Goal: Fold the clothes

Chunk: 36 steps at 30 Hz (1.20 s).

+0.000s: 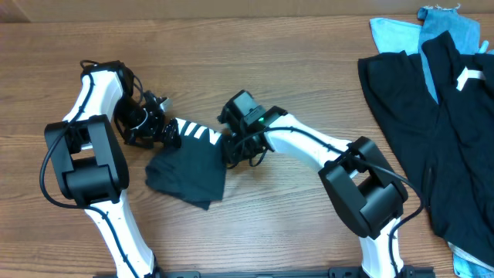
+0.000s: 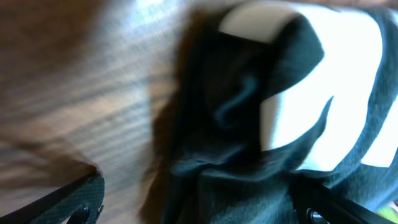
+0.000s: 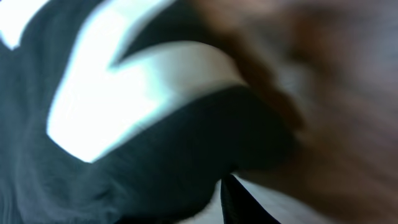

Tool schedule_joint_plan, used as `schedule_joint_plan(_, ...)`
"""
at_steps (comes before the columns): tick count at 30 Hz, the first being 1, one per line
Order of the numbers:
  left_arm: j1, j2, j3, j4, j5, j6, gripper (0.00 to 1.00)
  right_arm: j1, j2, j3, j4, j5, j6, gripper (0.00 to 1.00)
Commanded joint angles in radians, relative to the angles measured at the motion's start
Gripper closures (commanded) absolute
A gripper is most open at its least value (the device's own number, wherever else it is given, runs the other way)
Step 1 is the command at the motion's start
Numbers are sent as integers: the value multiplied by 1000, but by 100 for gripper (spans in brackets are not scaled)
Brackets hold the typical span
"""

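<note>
Left gripper: fingers spread wide, straddling the left edge of the crumpled black T-shirt, probably lined up to pinch that side. Right gripper: pressed against the shirt's right edge, likely for a matching grab; clamped or not, cannot tell, wrist view too blurred. Soft matte knit, bunched in limp folds, white lettering creased on top. Well right of the shirt, spare clothes heaped, black over light blue, on smooth wood-grain table.

Black shirt crumpled on bench; left fingers and right fingers at its top edge; clothes pile far right.
</note>
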Motion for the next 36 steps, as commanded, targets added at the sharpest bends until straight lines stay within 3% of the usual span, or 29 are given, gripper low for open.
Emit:
schedule_joint_plan(1,2,35,-15,-8,25,-14,0,-43,2,6,6,31,1,73)
schedule_joint_plan(5,-3,35,-17,-14,56,-13,0,-34,2,6,6,31,1,73)
schedule_joint_plan(11,21,35,-17,-35,251,150,0,-6,3,6,6,24,1,73)
schedule_joint_plan(18,-5,35,-20,-27,253,156,0,16,3,6,6,-6,2,73)
schedule_joint_plan(19,-16,35,-24,-26,252,157,3,17,3,6,6,-6,2,74)
schedule_joint_plan(20,-19,35,-25,-26,253,164,17,17,3,6,6,-6,2,74)
schedule_joint_plan(21,-23,35,-27,-26,252,172,52,17,3,6,6,-6,2,73)
schedule_joint_plan(23,-23,35,-27,-28,252,171,92,17,3,6,5,-5,2,74)
schedule_joint_plan(27,-23,35,-24,-22,253,142,96,14,-2,11,-21,22,1,81)
schedule_joint_plan(31,-2,2,37,0,58,-45,96,-63,-127,72,-219,219,-38,82)
schedule_joint_plan(36,121,-156,79,159,-157,-283,96,-268,-406,91,-392,279,-55,82)
